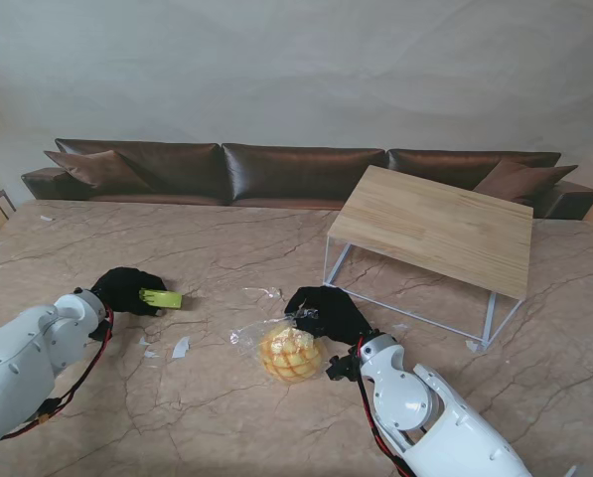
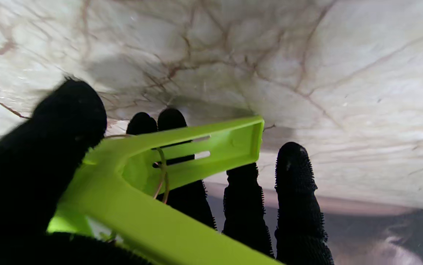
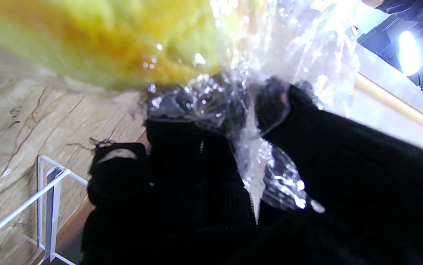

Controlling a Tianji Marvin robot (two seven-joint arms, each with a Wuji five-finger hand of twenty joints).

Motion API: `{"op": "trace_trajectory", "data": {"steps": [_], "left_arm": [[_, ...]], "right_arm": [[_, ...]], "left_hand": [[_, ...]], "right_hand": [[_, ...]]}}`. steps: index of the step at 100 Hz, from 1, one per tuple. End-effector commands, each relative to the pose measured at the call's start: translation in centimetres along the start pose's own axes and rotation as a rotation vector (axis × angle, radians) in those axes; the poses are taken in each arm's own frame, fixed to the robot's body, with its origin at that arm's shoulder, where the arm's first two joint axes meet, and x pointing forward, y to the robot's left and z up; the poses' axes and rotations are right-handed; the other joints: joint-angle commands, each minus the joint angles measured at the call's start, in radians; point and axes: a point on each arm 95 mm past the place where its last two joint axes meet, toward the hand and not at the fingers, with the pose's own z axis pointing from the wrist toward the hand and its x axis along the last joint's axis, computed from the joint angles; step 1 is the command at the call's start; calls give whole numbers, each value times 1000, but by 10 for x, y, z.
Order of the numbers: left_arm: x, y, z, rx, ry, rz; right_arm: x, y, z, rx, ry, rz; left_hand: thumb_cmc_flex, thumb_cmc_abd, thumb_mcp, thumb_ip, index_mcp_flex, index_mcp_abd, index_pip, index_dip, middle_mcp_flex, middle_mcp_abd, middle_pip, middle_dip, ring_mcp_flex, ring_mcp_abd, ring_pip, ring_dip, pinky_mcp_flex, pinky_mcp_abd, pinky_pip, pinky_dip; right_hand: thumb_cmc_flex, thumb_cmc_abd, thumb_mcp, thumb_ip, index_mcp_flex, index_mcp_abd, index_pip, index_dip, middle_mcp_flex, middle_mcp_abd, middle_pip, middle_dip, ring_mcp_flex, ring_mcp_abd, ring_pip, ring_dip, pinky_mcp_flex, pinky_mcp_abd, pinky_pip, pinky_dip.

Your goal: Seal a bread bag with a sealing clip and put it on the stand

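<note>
The bread bag [image 1: 286,348], thin, slippery film around a soft, crushable bun, lies on the marble bench [image 1: 226,417]; the right hand [image 1: 328,313] has its fingers pinched on the gathered neck, the sensible hold. The left hand [image 1: 125,290] clamps the stiff, light green sealing clip [image 1: 161,297], well apart from the bag.

the right hand [image 3: 204,176] in a black glove pinches the clear bag [image 3: 270,110]. yellow bread [image 3: 115,40] is inside it. a white stand leg [image 3: 49,191] sits on the table [image 3: 31,117].
</note>
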Motion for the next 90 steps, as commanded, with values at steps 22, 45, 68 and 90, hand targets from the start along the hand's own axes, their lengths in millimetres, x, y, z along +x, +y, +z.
{"op": "trace_trajectory", "data": {"steps": [22,45,68,90], "left_arm": [[9,57,-22,-182,-15,-23],[9,46,-37,-284,-20,49],[7,55,-39,-332,-34,40],[10,72,-32,-308,-3,0]], "right_arm": [[2,-1,0,4,6,4],[1,-2,0,0,11,9],[0,-4,-2,-3,10,14],[0,-5,-3,-4,7,19]], "left_hand": [[125,-123,116,-27,147,0,753,220,300,19,163,286,487,58,358,160,134,80,161,29],[18,33,186,96,126,3,741,277,288,27,455,350,515,65,503,327,123,113,206,73],[-58,115,33,47,-25,-29,632,192,84,8,273,409,277,73,293,344,-47,45,42,57],[-89,96,66,104,149,-43,754,251,-276,69,-81,-150,30,-7,-21,43,-122,-30,-101,44]], "right_hand": [[9,13,36,10,12,-30,12,-13,24,2,26,-1,39,9,17,9,16,-4,35,-4],[6,15,35,9,11,-29,11,-16,24,0,27,-2,39,9,18,9,16,-4,36,-6],[5,18,33,9,11,-24,11,-21,25,0,28,-4,39,8,18,9,16,-4,37,-8],[3,19,31,8,9,-22,10,-24,25,1,30,-5,39,9,19,9,16,-6,37,-9]]}}
